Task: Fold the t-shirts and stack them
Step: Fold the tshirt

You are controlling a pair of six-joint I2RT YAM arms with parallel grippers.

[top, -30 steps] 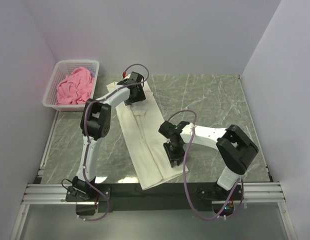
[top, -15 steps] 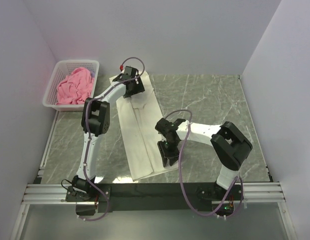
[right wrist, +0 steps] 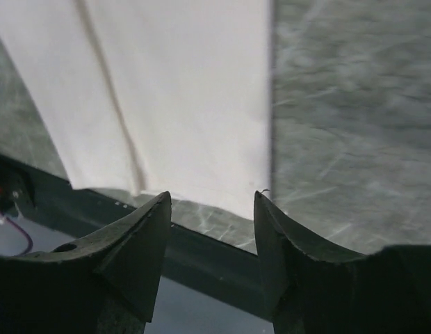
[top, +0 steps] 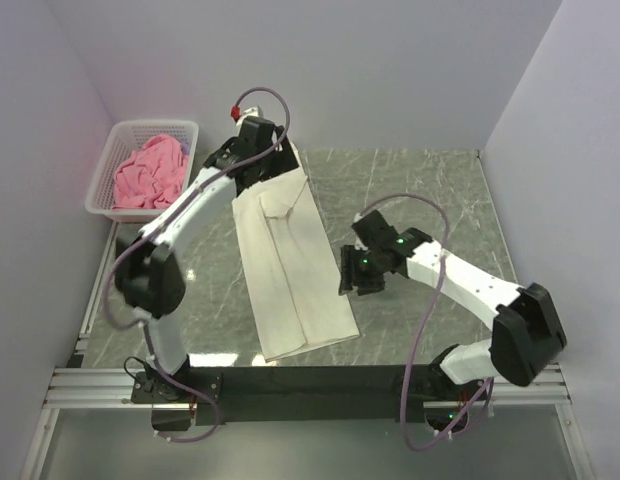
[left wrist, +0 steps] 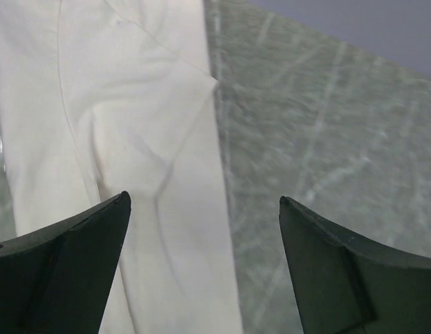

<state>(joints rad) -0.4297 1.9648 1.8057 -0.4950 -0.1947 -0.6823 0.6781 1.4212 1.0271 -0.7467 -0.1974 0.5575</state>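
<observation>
The cream-white t-shirt [top: 290,262] lies flat on the marble table as a long folded strip, running from the back left toward the front edge. It also shows in the left wrist view [left wrist: 132,139] and the right wrist view [right wrist: 188,90]. My left gripper [top: 258,158] is open and empty above the strip's far end. My right gripper [top: 352,278] is open and empty beside the strip's right edge, near its front end. The pink t-shirt [top: 148,172] lies crumpled in the white basket [top: 125,130] at the back left.
The black front rail [top: 310,380] runs along the table's near edge, also in the right wrist view [right wrist: 201,243]. Grey walls close in the left, back and right sides. Bare marble [top: 430,200] lies to the right of the shirt.
Both grippers have let go of the shirt and lifted off it. The left arm rose toward the back; the right arm rose and moved toward the back, off the cloth. The strip lies flatter.
</observation>
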